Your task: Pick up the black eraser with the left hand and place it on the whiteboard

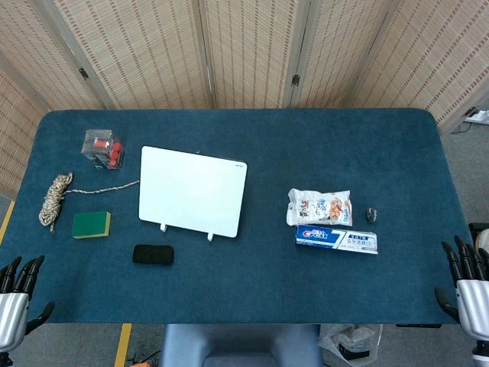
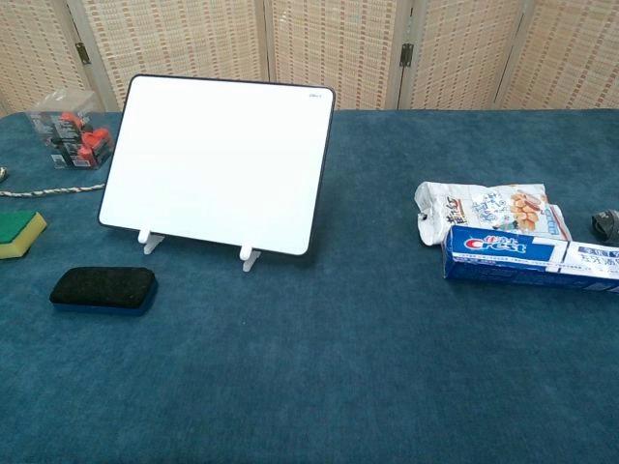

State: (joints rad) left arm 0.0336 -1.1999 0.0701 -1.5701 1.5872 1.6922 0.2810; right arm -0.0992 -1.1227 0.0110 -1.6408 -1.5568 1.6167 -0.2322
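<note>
The left hand (image 1: 15, 302), silver-backed with black fingers, sits at the near left corner of the table, just off its front edge; its fingers are spread apart and hold nothing. The right hand (image 1: 470, 287) mirrors it at the near right corner, fingers likewise splayed and empty. Neither hand shows in the chest view.

To the right of the left hand, the black oblong felt eraser (image 2: 103, 288) with a blue base lies flat on the dark blue cloth-covered table (image 1: 267, 275), untouched and well apart from the hand. Just behind it, tilted back on two small white feet, is the white rectangular whiteboard (image 2: 218, 159) with a thin dark frame; the eraser lies in front of its left lower corner, not touching it. Left of the eraser lies a green and yellow sponge (image 1: 92, 224), and beyond that a coiled speckled rope (image 1: 53, 200) whose loose end trails toward the whiteboard. A clear plastic box with red items inside (image 1: 103, 147) sits behind the rope.

On the right half, a crumpled white snack packet (image 2: 484, 211) lies just behind a blue and white Crest toothpaste box (image 2: 532, 255), touching it. A small dark grey object (image 1: 370, 214) rests beside the packet; what it is cannot be told.
</note>
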